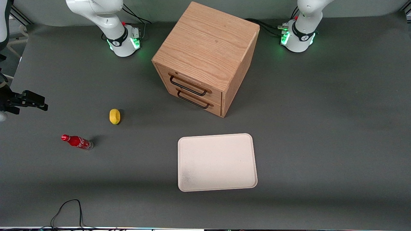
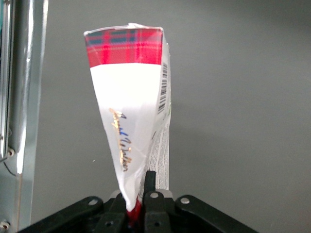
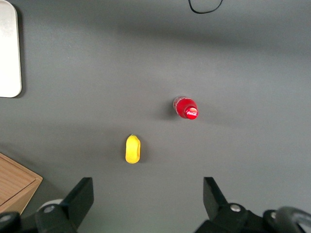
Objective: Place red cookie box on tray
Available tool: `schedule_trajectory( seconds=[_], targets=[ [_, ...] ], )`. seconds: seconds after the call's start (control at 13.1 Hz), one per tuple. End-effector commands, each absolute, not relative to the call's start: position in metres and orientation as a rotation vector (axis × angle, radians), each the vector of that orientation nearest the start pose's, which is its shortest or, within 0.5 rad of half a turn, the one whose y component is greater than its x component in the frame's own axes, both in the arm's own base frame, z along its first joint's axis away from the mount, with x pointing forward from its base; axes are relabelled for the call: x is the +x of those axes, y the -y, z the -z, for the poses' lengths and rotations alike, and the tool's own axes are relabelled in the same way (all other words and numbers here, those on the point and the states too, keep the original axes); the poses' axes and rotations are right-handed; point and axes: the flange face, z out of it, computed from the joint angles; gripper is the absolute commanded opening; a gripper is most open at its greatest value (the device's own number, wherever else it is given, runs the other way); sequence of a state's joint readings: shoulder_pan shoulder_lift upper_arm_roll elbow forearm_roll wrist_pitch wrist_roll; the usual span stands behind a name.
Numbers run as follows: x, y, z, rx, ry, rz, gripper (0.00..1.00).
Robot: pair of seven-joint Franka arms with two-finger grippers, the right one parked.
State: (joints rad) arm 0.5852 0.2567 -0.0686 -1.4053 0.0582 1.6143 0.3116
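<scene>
The red cookie box [image 2: 131, 97] appears only in the left wrist view: a long flat box with a red tartan end, a white patch and gold script, hanging over bare grey table. My left gripper [image 2: 141, 194] is shut on its red end, with one finger [image 2: 150, 182] pressed against the box's side. Neither the gripper nor the box shows in the front view. The cream-white tray [image 1: 217, 162] lies flat with nothing on it, in front of the cabinet and nearer the front camera. Its corner [image 3: 8, 48] also shows in the right wrist view.
A wooden two-drawer cabinet [image 1: 205, 57] stands mid-table with both drawers shut. Toward the parked arm's end lie a small yellow object [image 1: 114, 116] and a red cola bottle [image 1: 77, 141]. A black cable [image 1: 67, 211] loops at the front edge. A metal frame post [image 2: 24, 121] rises beside the held box.
</scene>
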Motion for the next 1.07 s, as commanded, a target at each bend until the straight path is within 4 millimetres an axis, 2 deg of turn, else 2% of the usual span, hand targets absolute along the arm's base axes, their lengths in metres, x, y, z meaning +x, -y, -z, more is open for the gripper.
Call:
schedule_trajectory(
  seconds=[0.0,0.08,0.23,0.46,0.53,0.61,0.76,0.99],
  targets=[
    [0.579,-0.229,-0.561,-3.088,0.276,-0.151,0.0],
    [0.595,-0.187,-0.559,-3.091,0.25,-0.152,0.0],
    [0.617,-0.093,-0.556,-3.078,0.311,-0.149,0.0],
    [0.637,0.032,-0.558,-3.072,0.345,-0.105,0.0],
    [0.642,0.076,-0.553,-3.075,0.344,-0.119,0.0],
    [0.646,0.105,-0.548,-3.064,0.383,-0.128,0.0],
    [0.652,0.181,-0.544,-3.073,0.401,-0.086,0.0],
    [0.659,0.261,-0.53,-3.118,0.253,-0.023,0.0]
  ],
)
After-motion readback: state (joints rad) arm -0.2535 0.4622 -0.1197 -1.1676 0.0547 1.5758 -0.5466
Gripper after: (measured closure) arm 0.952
